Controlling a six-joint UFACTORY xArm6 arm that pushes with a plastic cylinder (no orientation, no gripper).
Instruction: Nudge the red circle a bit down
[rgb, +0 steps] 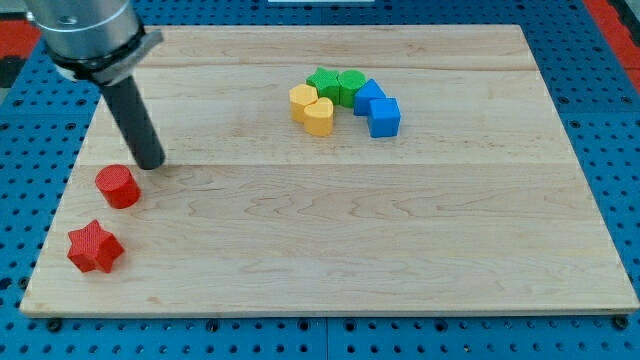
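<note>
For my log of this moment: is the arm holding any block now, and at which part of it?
Nothing is held. My tip stands on the board just above and right of the red circle, very close; contact cannot be told. The arm has no grasping part.

Looks like a robot lab: wood board on blue pegboard bench, toy blocks, arm w/ rod overhead.

My tip low, rod upright
</note>
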